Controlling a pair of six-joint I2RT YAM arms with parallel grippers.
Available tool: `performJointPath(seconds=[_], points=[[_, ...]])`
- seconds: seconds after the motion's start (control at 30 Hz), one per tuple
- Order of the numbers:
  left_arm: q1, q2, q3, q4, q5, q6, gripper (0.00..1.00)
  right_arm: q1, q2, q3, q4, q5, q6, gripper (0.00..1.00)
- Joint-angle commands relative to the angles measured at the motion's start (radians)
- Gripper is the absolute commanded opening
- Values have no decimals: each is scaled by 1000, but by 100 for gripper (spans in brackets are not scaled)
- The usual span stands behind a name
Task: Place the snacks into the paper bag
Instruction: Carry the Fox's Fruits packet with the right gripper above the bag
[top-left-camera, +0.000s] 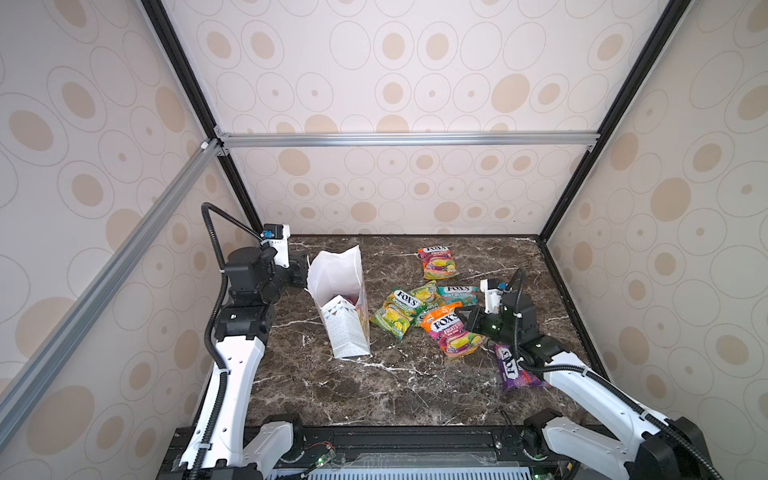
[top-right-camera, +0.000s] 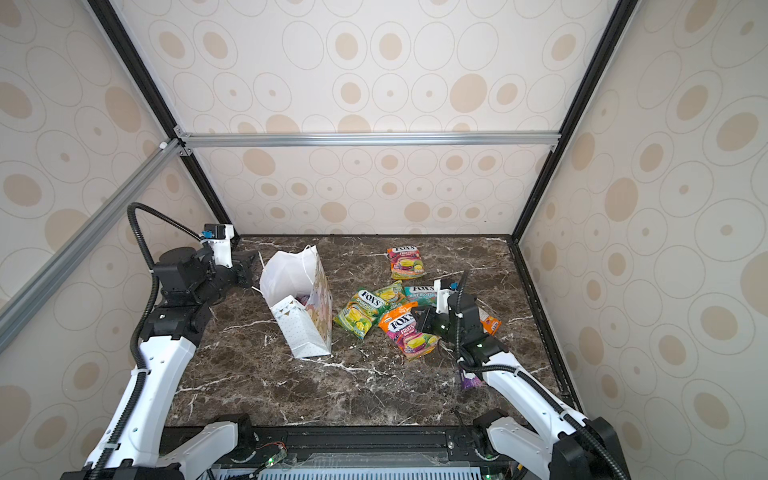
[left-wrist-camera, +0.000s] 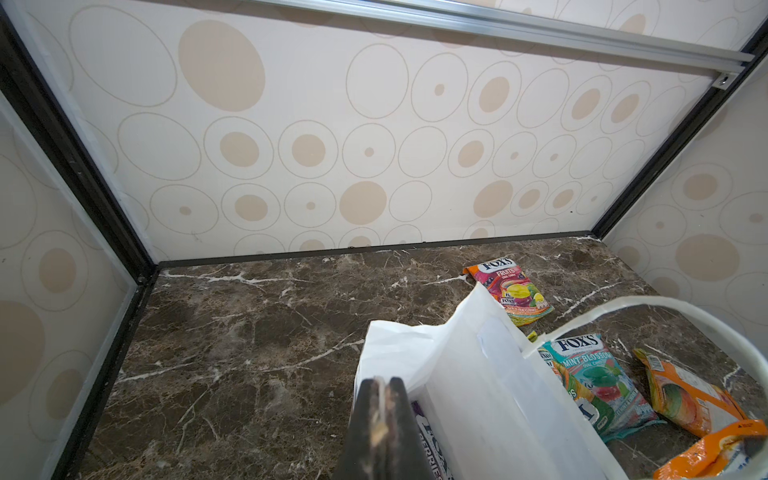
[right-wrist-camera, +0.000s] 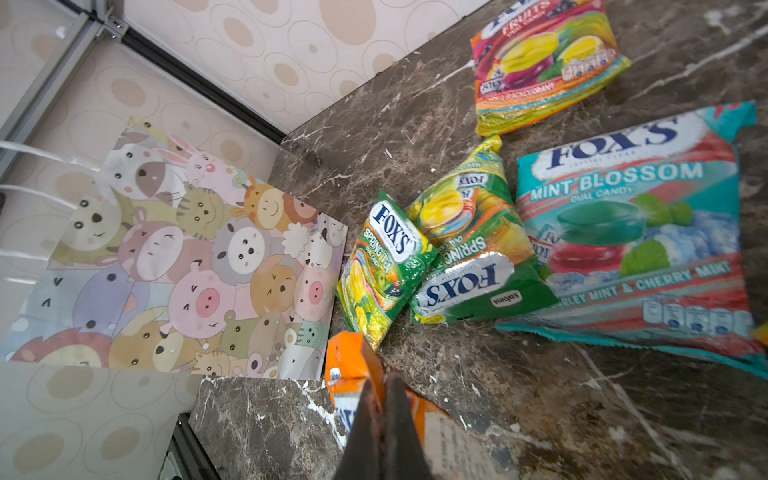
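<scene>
The white paper bag (top-left-camera: 347, 332) stands open at the left of the marble table, and a purple pouch (left-wrist-camera: 432, 444) shows inside it. My left gripper (top-left-camera: 306, 270) is shut on the bag's left rim (left-wrist-camera: 478, 374). My right gripper (top-left-camera: 462, 316) is shut on an orange-pink FOX'S pouch (top-left-camera: 451, 334), pinching its top edge (right-wrist-camera: 349, 361). Loose snacks lie around it: two yellow-green pouches (top-left-camera: 397, 311) (top-left-camera: 426, 295), a teal one (top-left-camera: 457, 294), a far orange-pink one (top-left-camera: 438, 262) and a purple one (top-left-camera: 513, 370) partly under my right arm.
Patterned walls close in the table (top-left-camera: 374, 395) at the back and on both sides, with black frame posts in the back corners. Another orange pouch (top-right-camera: 490, 324) lies behind my right wrist. The bag's animal-print side (right-wrist-camera: 187, 266) faces the pouches.
</scene>
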Motion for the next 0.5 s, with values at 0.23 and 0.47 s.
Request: performJointPath(seconds=[0.23,0.47], points=[[7,-14,-6,15,-16,16,0,110,35,236,-84,-40,-202,0],[6,-17,-14,30,2,0,0,157,75,391,-145,-82,-302,0]])
